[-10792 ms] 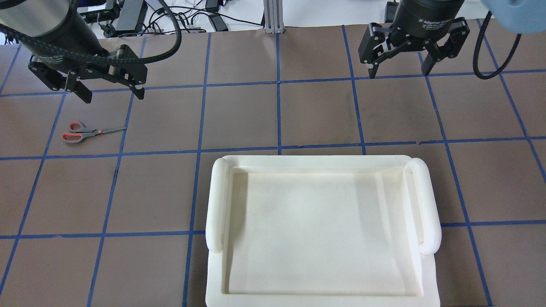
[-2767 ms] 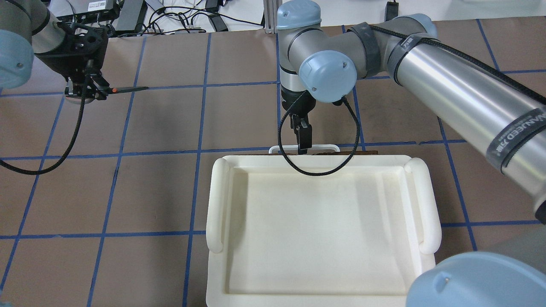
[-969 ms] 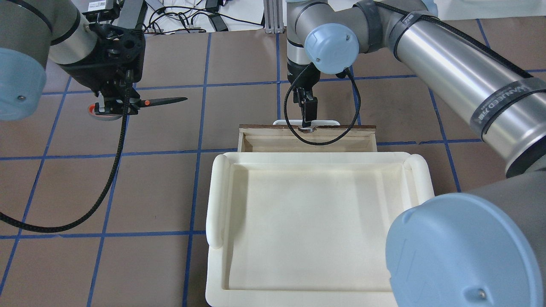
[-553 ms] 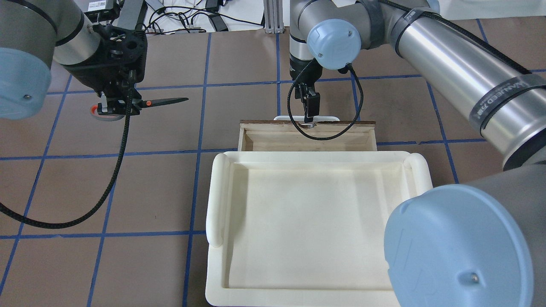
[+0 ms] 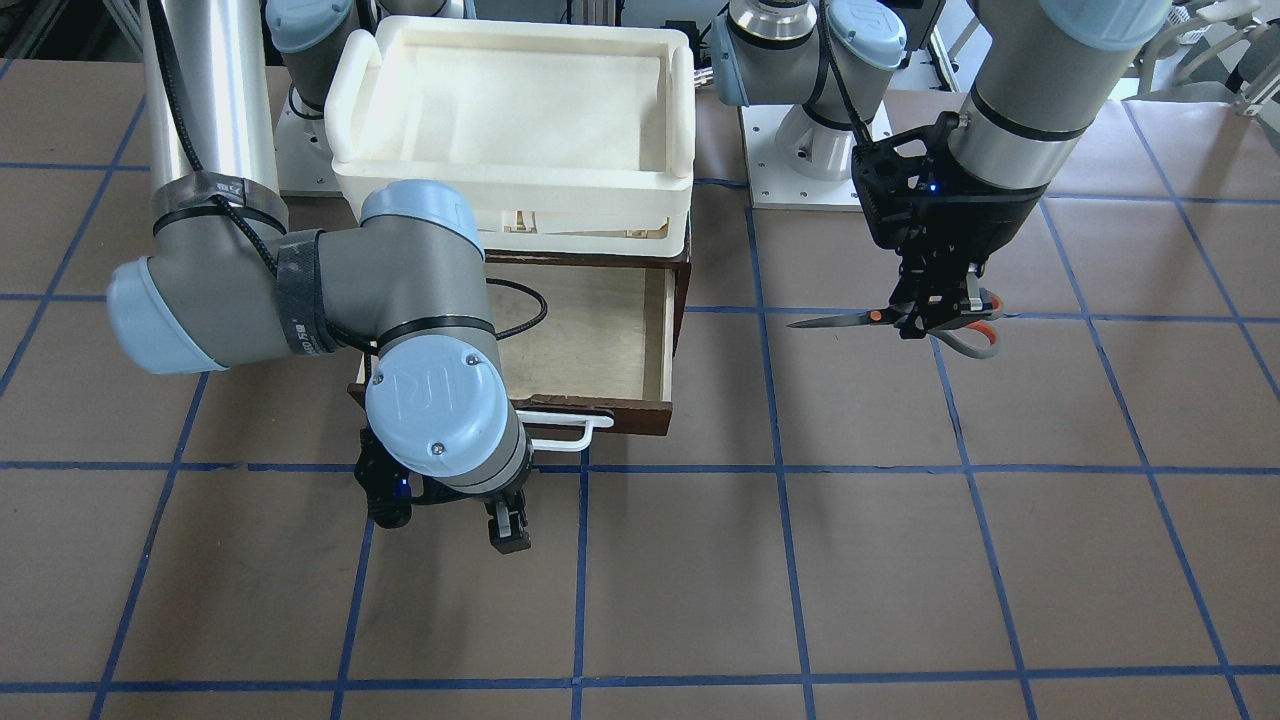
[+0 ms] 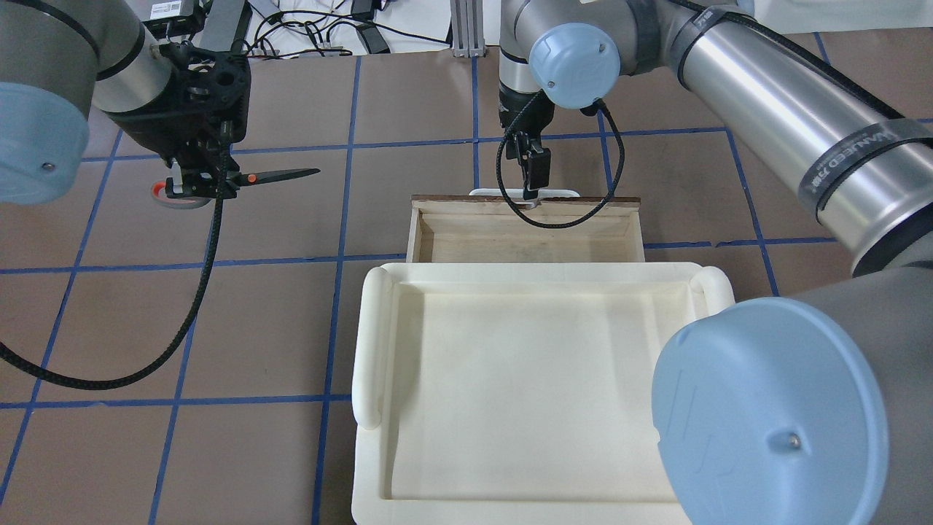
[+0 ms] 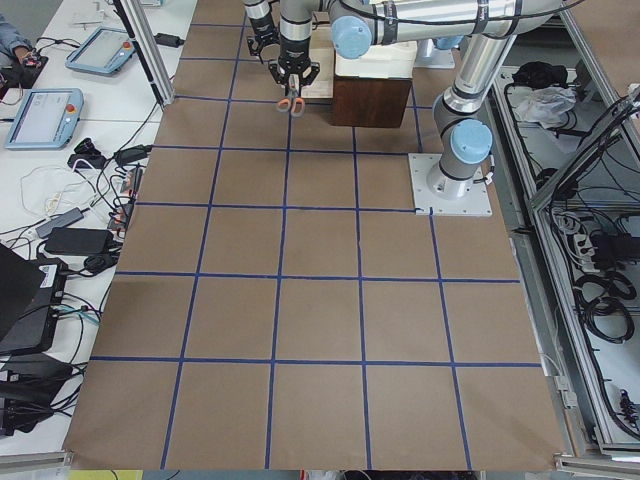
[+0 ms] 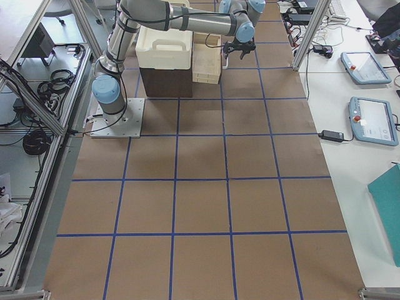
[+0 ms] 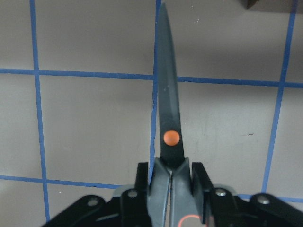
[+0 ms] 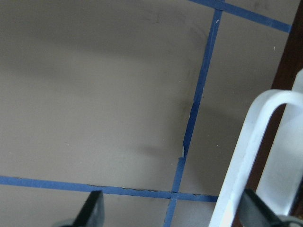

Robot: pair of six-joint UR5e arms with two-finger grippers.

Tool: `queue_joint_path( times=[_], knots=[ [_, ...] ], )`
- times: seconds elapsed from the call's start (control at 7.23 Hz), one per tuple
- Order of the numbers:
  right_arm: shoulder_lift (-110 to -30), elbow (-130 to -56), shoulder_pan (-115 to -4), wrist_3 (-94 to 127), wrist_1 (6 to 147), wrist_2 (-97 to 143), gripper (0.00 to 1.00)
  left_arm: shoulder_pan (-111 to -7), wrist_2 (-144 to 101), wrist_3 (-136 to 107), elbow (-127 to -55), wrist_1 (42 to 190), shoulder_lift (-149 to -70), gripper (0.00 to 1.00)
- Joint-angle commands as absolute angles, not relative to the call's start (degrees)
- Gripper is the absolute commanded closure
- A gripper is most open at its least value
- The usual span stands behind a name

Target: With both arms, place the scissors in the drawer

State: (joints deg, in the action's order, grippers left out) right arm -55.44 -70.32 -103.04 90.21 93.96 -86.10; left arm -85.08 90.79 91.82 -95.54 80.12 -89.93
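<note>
We're pinching the scissors (image 6: 280,174) in our left tool (image 6: 198,184); our right tool (image 10: 175,210) is hanging spread beside the drawer handle (image 10: 246,156).

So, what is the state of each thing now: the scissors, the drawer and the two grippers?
scissors, blades closed, held in the air, away from the drawer.
drawer, pulled open, scissors not yet inside.
left gripper, shut on the scissors' handles.
right gripper, open, near the drawer's white handle.
</note>
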Motion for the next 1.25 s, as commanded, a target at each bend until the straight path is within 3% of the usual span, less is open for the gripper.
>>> queue_joint_path(
  times=[0.0, 1.11],
  knots=[
    [-55.02, -69.70, -103.01, 89.39, 93.96, -86.13, 0.00, -84.99, 90.97, 92.28, -95.54, 80.16, -89.83, 1.00],
    [-53.53, -68.20, -102.30, 88.15, 94.22, -85.96, 0.00, -84.90, 90.97, 92.46, -95.54, 80.24, -89.74, 1.00]
  ],
)
